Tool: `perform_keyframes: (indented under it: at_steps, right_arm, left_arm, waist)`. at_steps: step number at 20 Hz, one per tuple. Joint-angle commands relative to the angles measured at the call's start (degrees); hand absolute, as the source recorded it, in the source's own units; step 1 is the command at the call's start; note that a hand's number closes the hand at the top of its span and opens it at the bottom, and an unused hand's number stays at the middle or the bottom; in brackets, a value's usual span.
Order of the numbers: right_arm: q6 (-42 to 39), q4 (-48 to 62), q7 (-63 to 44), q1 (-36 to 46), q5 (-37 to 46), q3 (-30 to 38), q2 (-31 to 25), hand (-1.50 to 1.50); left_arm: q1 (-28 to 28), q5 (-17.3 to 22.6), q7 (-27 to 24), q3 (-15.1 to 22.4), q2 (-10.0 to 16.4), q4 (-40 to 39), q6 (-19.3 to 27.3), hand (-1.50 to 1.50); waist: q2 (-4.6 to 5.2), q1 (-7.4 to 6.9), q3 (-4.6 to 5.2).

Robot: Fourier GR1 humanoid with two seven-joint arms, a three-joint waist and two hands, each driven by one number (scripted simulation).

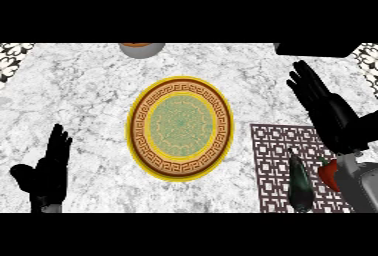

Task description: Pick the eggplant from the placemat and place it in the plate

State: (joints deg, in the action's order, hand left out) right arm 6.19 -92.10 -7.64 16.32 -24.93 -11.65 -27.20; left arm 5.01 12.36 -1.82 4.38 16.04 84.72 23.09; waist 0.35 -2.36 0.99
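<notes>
In the head view, the dark, slender eggplant [299,186] lies on the brown lattice-patterned placemat [275,150] at the lower right of the white marbled counter [74,95]. It sits towards the mat's near end, and its long axis runs roughly away from the robot, tilted only a little. The robot's right hand [319,100] is the nearer of the two. It hovers beyond the mat's far edge with black fingers straight and spread and nothing in it, while its grey forearm crosses the mat's right side. So the eggplant lies back towards the robot from that palm and slightly to the left, almost alongside the wrist rather than under the fingers. I judge that the coming move calls for the hand to draw back and come down over the eggplant's middle, closing across its narrow width rather than along its length. A small red object [330,175], which I cannot identify, sits just beside the eggplant on its right, close to the forearm, and could get nudged. The round plate with a yellow rim, brown key-pattern band and green centre [139,127] stands to the left of the mat and holds nothing. The left hand [50,165] rests open at the lower left, well apart from the eggplant, with the plate between them.
</notes>
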Motion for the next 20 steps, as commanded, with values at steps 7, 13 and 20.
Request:
perform_keyframes:
  at_steps: [7, 13, 20]
  right_arm:
    - [10.12, 15.95, -10.36, -0.38, 18.56, -6.79, -9.52, 1.5]
    - [46.69, 16.51, -7.73, -4.66, 28.88, -6.67, 12.14, -1.5]
    - [57.97, 11.66, -24.96, -9.36, 49.94, -16.42, 12.27, -1.5]
  left_arm:
    - [-4.6, -2.16, -1.63, 4.4, 4.71, 1.52, -8.96, 0.0]
    - [-4.16, -0.99, -5.06, 4.42, 6.37, -1.83, -14.97, 0.0]
    - [-5.03, -0.33, -6.14, 3.16, 5.02, -5.47, -16.8, 0.0]
  waist:
    - [1.71, 0.77, 1.59]
    - [-0.41, 2.49, -0.81]
    - [-0.69, 3.14, -0.74]
